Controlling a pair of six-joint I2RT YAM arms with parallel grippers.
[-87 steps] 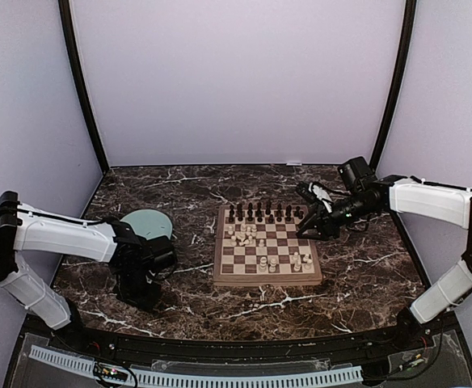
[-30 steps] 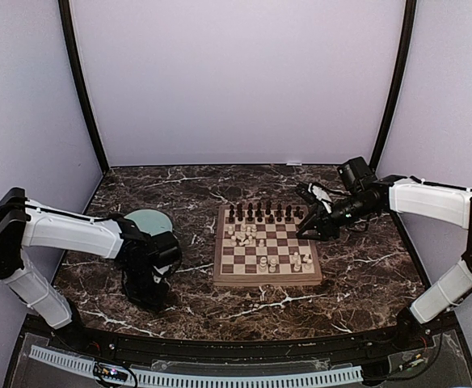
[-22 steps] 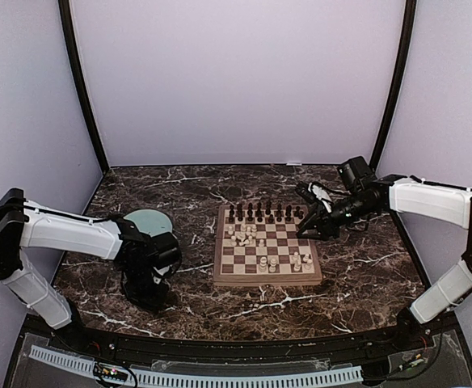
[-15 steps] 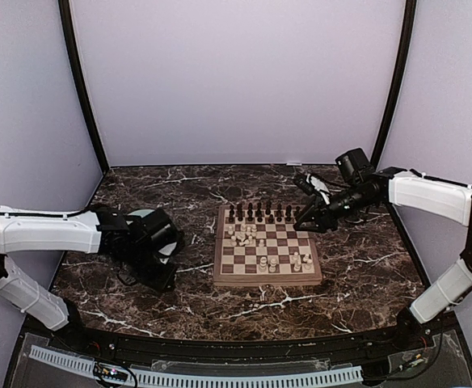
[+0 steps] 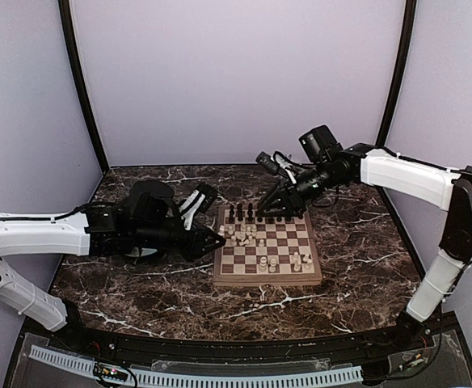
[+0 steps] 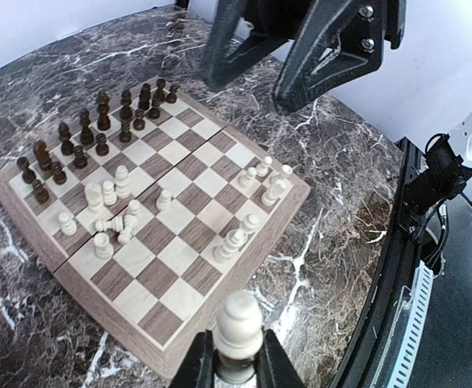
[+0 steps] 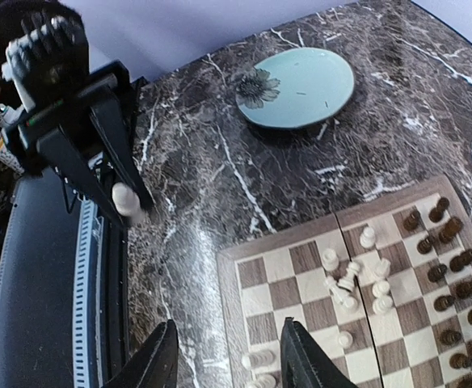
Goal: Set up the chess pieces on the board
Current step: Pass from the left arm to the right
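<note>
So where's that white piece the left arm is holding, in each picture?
Top external: too small to see, at the left fingers by the board, left edge.
Left wrist: white piece bottom centre, pinched.
Right wrist: left side, mid-height.
Shared landmark: the board.

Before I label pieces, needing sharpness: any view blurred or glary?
Top external: evenly lit, pieces on the checkered wooden chessboard tiny. Left wrist: the cream-white turned piece in the left gripper is soft. Right wrist: pale sheen on dark marble table.
</note>
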